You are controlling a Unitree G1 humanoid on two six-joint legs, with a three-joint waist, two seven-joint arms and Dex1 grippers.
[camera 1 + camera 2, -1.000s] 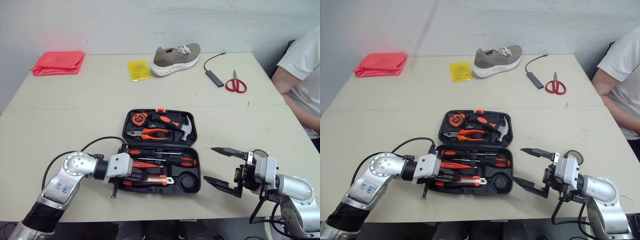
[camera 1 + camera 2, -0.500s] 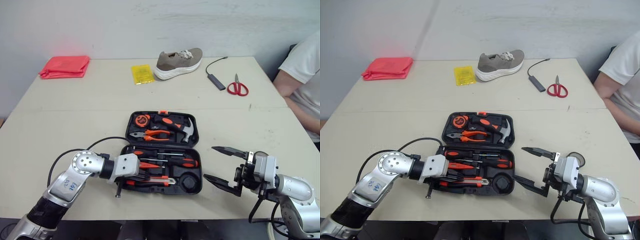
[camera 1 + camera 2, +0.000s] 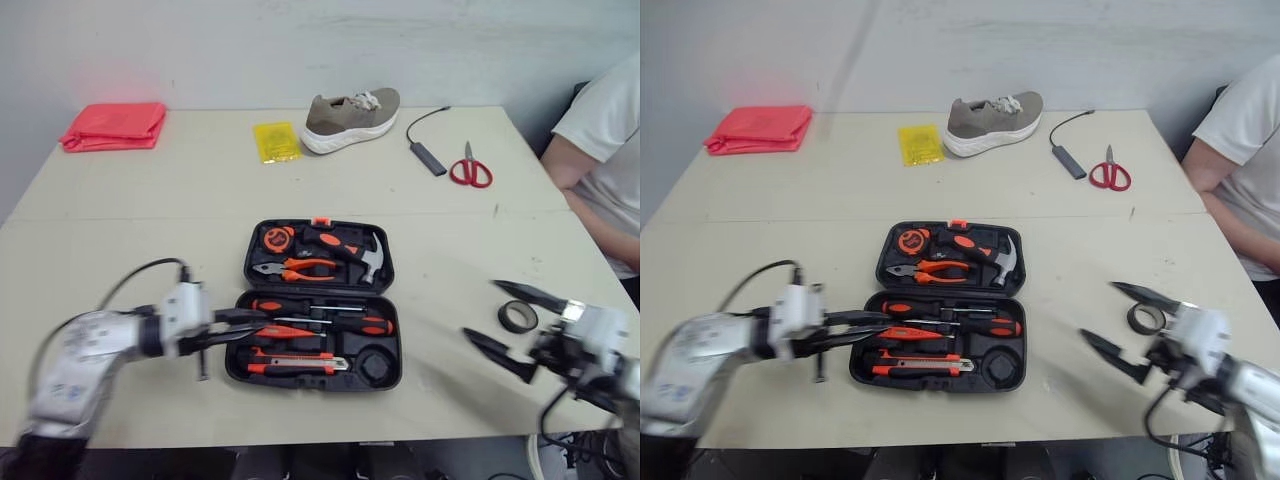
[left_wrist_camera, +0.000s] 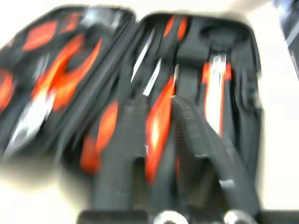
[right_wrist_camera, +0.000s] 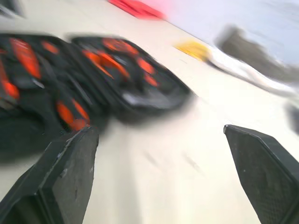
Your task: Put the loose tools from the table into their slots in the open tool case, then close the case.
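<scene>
Tool case lies open mid-desk, nearly full, with one round slot empty. Tape roll sits loose beside my right gripper, spread wide. Left gripper, slightly apart, hovers over the screwdrivers. Tape, then closing, look left to do

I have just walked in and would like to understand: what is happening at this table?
The robot is packing a tool case, which lies open on the table. Its left gripper reaches into the near half, over the screwdrivers. Its right gripper hangs open beside a black tape roll lying loose on the table. The round slot in the case looks empty. A person sits at the table's right side.
</scene>
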